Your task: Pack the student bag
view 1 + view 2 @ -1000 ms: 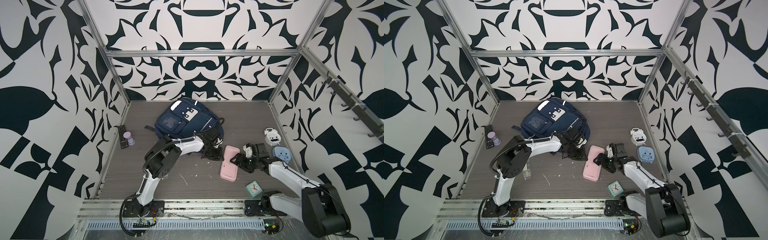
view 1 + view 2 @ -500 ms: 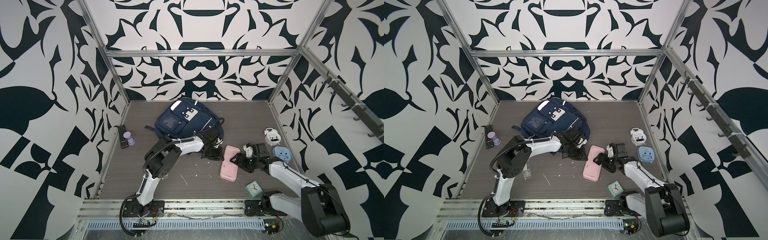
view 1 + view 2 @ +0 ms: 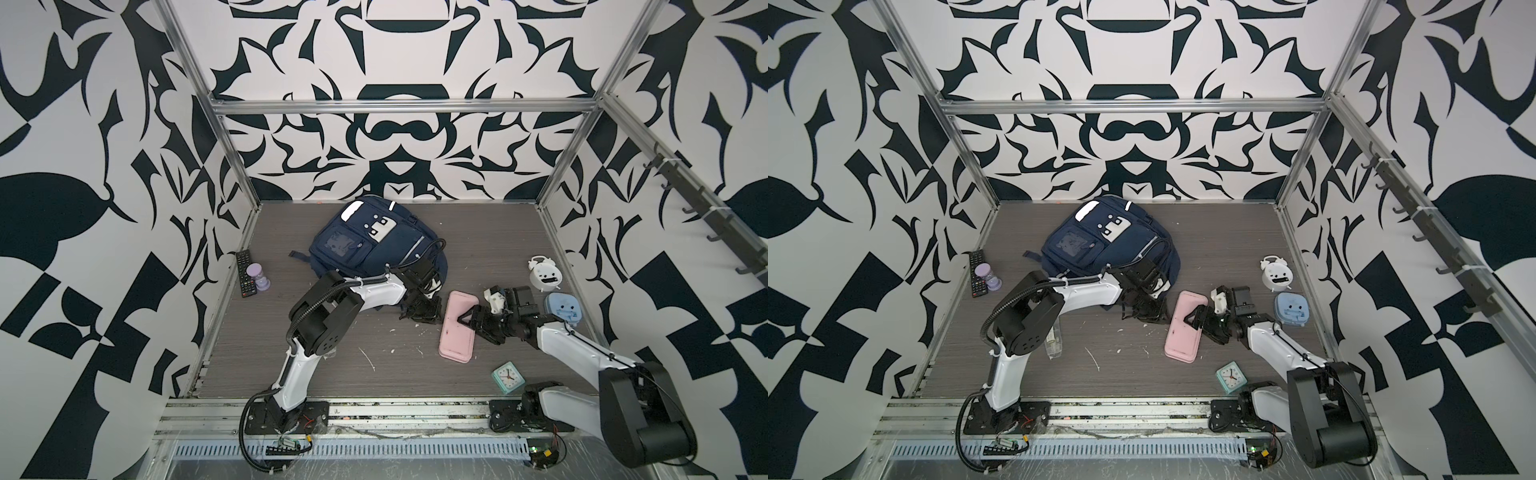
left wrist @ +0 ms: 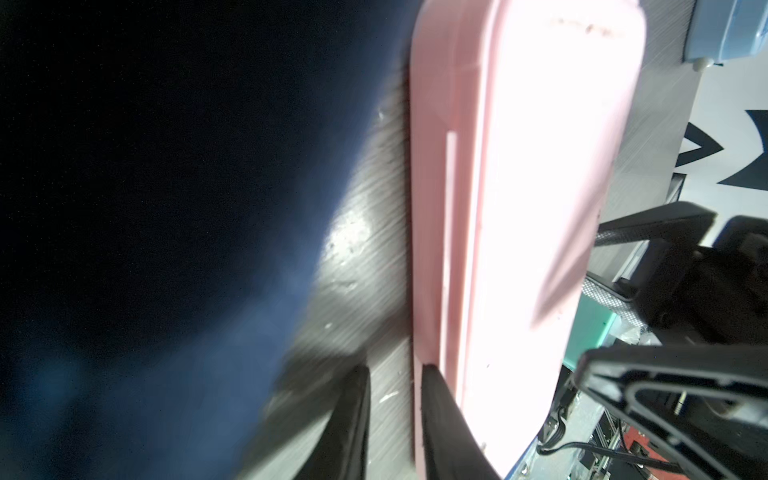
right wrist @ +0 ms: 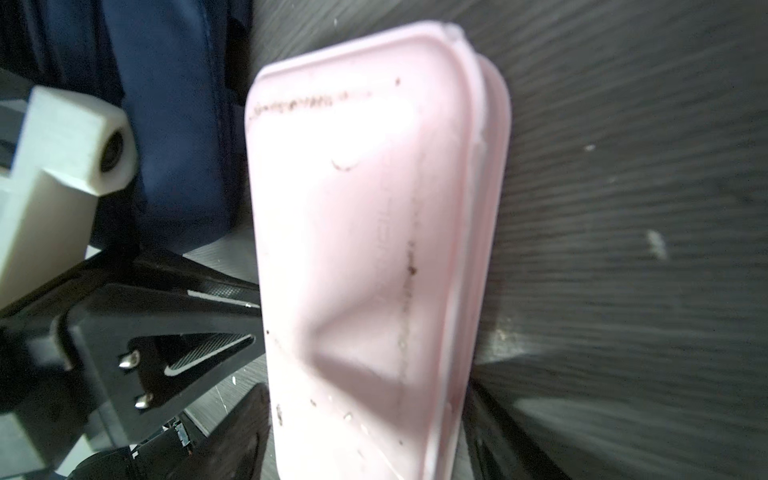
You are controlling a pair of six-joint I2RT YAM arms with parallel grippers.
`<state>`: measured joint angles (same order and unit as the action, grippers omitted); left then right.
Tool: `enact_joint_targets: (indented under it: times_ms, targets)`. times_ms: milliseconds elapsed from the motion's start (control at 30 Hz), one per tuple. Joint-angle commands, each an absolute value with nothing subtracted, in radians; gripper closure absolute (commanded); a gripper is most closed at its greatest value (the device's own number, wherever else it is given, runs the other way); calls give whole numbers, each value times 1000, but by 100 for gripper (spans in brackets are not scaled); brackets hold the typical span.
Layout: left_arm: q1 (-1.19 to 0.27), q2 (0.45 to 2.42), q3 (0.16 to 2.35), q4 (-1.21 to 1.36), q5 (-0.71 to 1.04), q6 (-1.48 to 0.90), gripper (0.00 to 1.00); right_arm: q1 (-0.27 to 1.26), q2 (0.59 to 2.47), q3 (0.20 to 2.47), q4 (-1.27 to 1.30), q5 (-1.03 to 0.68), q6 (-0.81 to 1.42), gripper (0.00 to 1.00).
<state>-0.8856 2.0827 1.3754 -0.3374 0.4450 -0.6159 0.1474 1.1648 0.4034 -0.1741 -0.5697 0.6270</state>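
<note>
Status | left claw (image 4: 392,370) slightly open, empty | right claw (image 3: 469,324) wide astride pink case (image 3: 455,345), contact hidden

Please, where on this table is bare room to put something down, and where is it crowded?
Free: the back right corner of the table, between the student bag and the white alarm clock; the front middle, between the left arm's base and the teal clock. Crowded: between student bag and pink case, where the left gripper and right gripper work.
</note>
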Motion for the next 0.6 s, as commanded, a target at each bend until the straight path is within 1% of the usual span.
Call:
enact_joint_targets:
  times_ms: [0,300,567]
  targets:
    - [-883,2108,1362,-377,434,-618,74,148,1130,403,-146,-622,636,26]
    - [-884,2124,1382,-384,441,-616,75,149,1126,391,-74,-665,674,26]
    - [-884,2129,1385,-391,439,-617,75,148,1099,392,-65,-693,681,29]
